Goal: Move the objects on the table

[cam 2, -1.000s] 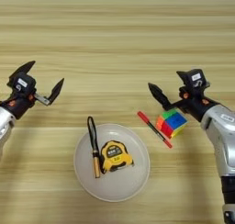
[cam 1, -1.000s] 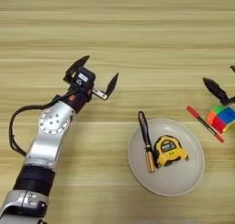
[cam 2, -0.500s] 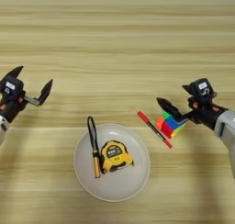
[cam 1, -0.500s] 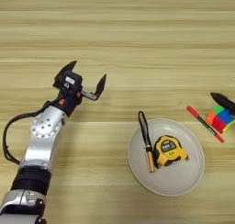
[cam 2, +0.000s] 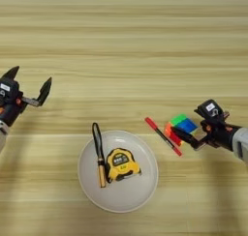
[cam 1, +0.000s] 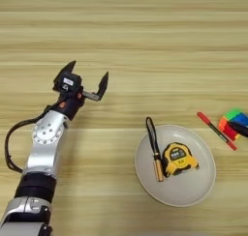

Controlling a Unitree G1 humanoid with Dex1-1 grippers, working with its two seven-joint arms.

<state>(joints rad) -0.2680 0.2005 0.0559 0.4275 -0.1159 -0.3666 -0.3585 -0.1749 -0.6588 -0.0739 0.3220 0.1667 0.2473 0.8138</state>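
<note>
While the plate (cam 2: 145,182) holds tape measure (cam 2: 122,165) and tool (cam 2: 99,153).

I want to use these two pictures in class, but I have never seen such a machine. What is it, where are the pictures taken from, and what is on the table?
Both pictures come from two side-by-side cameras in a humanoid robot's head, looking down on a wooden table. Its left gripper hovers open and holds nothing. The right gripper is open around a multicolour puzzle cube, without closing on it. A red pen lies beside the cube. A white plate holds a yellow-black tape measure and a thin tool with a wooden handle.
</note>
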